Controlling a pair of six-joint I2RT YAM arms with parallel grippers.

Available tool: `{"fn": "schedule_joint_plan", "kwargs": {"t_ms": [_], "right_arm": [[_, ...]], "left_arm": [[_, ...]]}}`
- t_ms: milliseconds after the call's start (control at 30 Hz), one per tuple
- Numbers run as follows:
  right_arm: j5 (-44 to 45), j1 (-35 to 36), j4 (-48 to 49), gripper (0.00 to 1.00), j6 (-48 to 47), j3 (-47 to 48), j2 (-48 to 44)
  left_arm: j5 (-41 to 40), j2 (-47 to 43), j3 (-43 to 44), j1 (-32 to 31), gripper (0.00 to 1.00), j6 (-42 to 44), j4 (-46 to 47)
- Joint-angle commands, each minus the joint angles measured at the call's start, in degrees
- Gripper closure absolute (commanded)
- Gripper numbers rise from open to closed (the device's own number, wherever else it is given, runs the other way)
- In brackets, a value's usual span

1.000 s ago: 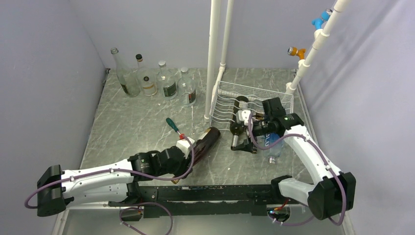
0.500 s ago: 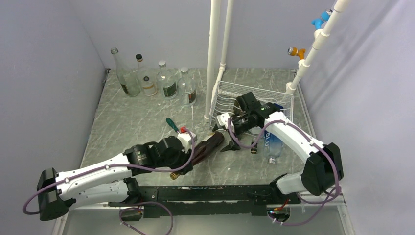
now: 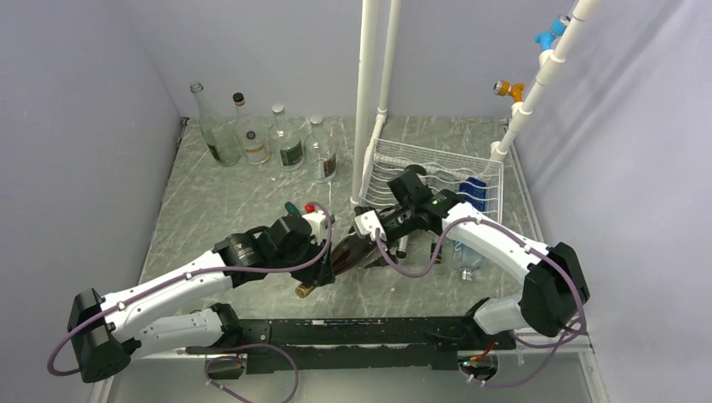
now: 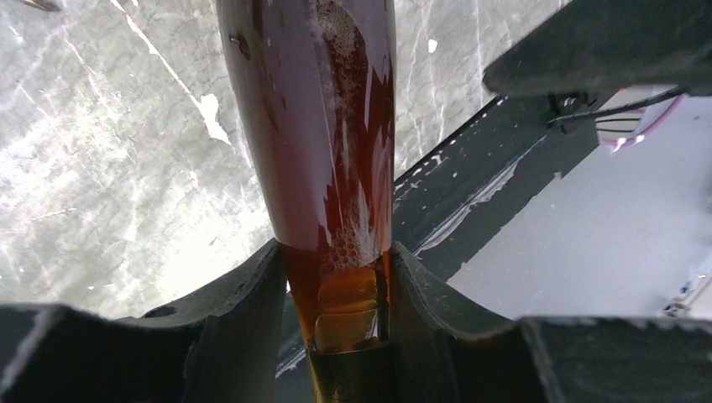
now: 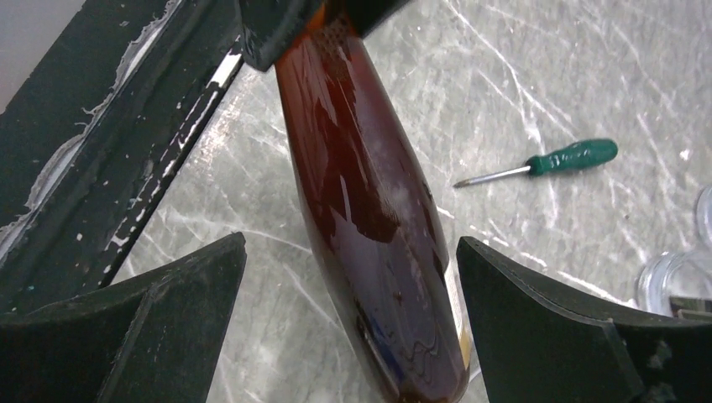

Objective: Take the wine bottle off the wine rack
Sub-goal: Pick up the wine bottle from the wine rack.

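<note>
A brown wine bottle (image 3: 348, 252) lies tilted over the table, off the white wire wine rack (image 3: 437, 159) at the back right. My left gripper (image 3: 317, 253) is shut on its neck; in the left wrist view the fingers (image 4: 243, 294) press both sides of the neck (image 4: 340, 285). My right gripper (image 3: 369, 229) is open at the bottle's wide end. In the right wrist view its fingers (image 5: 176, 294) stand apart on either side of the body (image 5: 361, 193) without touching it.
Several clear glass bottles (image 3: 260, 138) stand at the back left. A green-handled screwdriver (image 5: 554, 161) lies on the marble table just beyond the wine bottle. A blue-labelled plastic bottle (image 3: 466, 252) lies in the rack, its neck sticking out at the front. White pipes (image 3: 369, 101) rise beside the rack.
My right arm has swung left from the rack to the wine bottle's wide end. My left arm has carried the bottle up and a little to the right.
</note>
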Motion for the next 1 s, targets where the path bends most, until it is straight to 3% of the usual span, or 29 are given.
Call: {"fn": "schedule_joint_plan", "kwargs": {"t_ms": [0, 433, 967], "right_arm": [[2.8, 3.5, 6.7, 0.0, 1.6, -0.7, -2.5], [17.1, 16.1, 17.3, 0.0, 7.2, -3.2, -0.4], [23.7, 18.6, 31.2, 0.1, 13.5, -8.3, 2.0]], "left_arm": [[4.9, -0.6, 7.2, 2.3, 1.0, -3.0, 11.7], [9.1, -0.2, 7.0, 6.4, 1.0, -8.8, 12.8], [11.2, -1.9, 4.3, 8.3, 1.0, -12.2, 16.6]]}}
